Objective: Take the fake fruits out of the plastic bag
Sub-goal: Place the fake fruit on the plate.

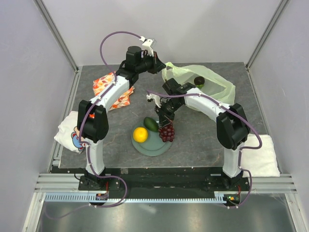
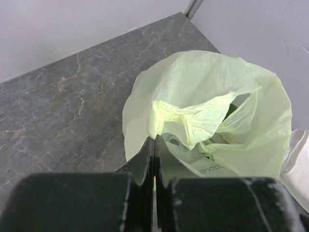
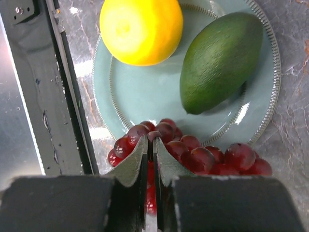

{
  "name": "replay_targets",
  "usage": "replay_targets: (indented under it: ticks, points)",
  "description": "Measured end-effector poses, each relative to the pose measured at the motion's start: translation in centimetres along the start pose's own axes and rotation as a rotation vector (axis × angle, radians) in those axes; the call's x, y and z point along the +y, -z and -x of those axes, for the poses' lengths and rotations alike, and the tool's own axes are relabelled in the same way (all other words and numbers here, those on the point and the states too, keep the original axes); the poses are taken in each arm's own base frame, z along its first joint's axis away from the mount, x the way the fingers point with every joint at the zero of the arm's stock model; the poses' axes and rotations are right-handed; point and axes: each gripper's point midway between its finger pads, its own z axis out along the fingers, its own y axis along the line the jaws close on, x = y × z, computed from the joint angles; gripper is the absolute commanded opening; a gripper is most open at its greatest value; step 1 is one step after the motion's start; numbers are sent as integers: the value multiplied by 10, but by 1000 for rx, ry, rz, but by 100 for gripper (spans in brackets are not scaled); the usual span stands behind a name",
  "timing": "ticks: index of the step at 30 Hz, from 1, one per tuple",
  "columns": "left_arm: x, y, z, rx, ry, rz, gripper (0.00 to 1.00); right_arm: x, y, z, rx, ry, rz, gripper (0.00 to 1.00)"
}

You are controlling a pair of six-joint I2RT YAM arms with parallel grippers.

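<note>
left gripper (image 2: pixel 154 141) clamped plastic bag (image 2: pixel 193 82) rim, frame centre | right gripper (image 3: pixel 150 143) pinched grape bunch (image 3: pixel 203 157) at plate (image 3: pixel 140 96) edge, lower frame | orange (image 3: pixel 140 29), green oval fruit (image 3: pixel 219 60) lay on plate

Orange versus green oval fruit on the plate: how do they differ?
The orange is round and bright yellow-orange; the green oval fruit is elongated and dark green. The green oval fruit is longer than the orange and lies on its side. Both rest on the teal plate.
</note>
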Motion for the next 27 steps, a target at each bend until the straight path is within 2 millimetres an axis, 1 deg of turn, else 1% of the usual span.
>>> replay_targets:
  ticks: [6,11,15,18,20,21,23,26,27]
  points:
    - [-1,0,1,-2,7,-3,2,-8,-15,5,-5,-11,23,10]
    - [-4,0,1,-1,15,-21,2,-3,-18,8,-15,-11,58,11]
    - [-5,0,0,0,21,-27,2,6,-22,9,-11,-1,85,12]
    - [-5,-1,0,-1,26,-28,2,8,-29,8,-2,-1,106,21]
    - [-5,-1,0,-1,27,-28,2,5,-35,6,6,-11,114,30]
    - [-5,-1,0,-1,27,-28,2,4,-38,6,9,-14,118,41]
    - [-5,-1,0,-2,26,-29,2,2,-42,5,12,-25,124,48]
    - [-6,-1,0,-1,27,-31,2,2,-44,4,17,-40,123,63]
    - [-6,-1,0,-1,27,-31,2,2,-43,4,18,-47,122,69]
